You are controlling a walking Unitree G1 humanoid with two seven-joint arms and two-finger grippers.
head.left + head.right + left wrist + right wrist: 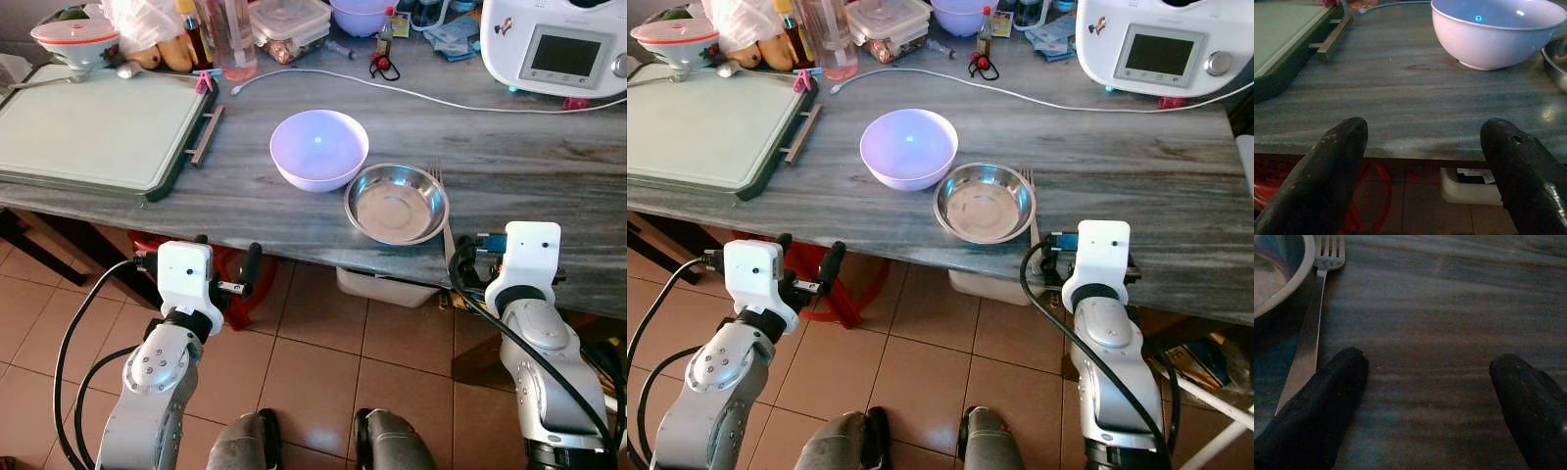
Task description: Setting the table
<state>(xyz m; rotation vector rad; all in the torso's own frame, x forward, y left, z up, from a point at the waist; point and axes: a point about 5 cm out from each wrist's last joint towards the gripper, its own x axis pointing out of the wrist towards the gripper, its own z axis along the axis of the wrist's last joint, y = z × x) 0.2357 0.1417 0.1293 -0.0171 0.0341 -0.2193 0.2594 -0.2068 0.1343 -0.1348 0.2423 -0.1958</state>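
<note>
Here, lilac bowl (319, 149) and steel bowl (396, 203) touching near tabletop's (509, 166) front edge; fork (443, 211) just beside steel bowl, on robot's right. Left gripper (1420, 161) before front edge, fingers spread wide, empty. Right gripper (1430, 396) over tabletop beside fork handle, fingers wide apart, empty. No writing legible on white appliance (556, 44) at far right corner.

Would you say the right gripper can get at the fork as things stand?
Probably yes: the right gripper is open over the table, the fork lies just beside one finger, hugging the steel bowl, with nothing between.
</note>
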